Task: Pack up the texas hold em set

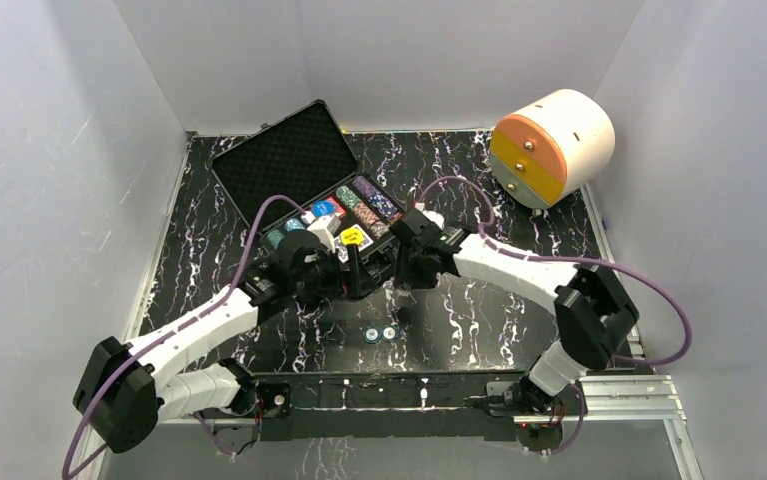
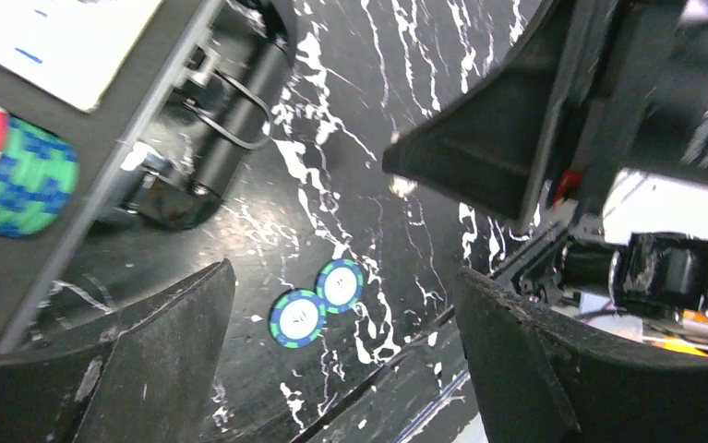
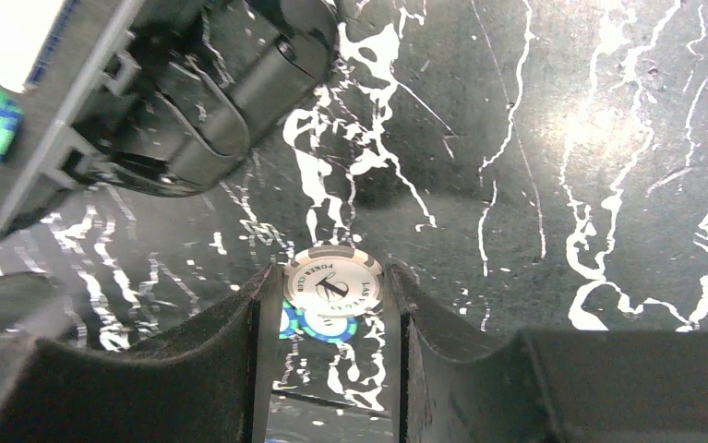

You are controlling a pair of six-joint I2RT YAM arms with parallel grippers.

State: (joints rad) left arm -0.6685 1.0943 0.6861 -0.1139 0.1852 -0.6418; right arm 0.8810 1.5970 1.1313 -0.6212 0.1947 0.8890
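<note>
- A grey-and-white poker chip [image 3: 333, 281] was found clamped across its rim by the right gripper [image 3: 331, 293]. It was held above the marbled black table [image 3: 534, 185], just in front of the handle [image 3: 225, 101] of the black case [image 3: 54, 138].
- The chip was judged hard, light and smooth at the edge, so a narrow pinch could let it slip. Opposite points of the rim were judged the right place to take hold.
- Its printed face was turned towards the wrist camera, so it was taken to be held roughly flat. As a disc it had no long axis, only a thin one.
- The left gripper [image 2: 350, 369] was spread wide with nothing between its fingers. It was held up by the case's near edge, beyond two blue-and-green chips [image 2: 297, 317], which lay flat on the table side by side, touching or all but.
- Chips lying flat were judged awkward, since little rim is offered to fingers coming from above.
- The case lay open beyond both grippers, its foam-lined lid [image 1: 284, 160] tipped back to the far left. Its long axis ran left to right with the right end farther off, and the handle was on the near long side.
- Rows of chips [image 1: 359, 205] were stood on edge in its tray, with a yellow button [image 1: 352, 236] beside them.
- The case was judged stiff, and heavy once filled.
</note>
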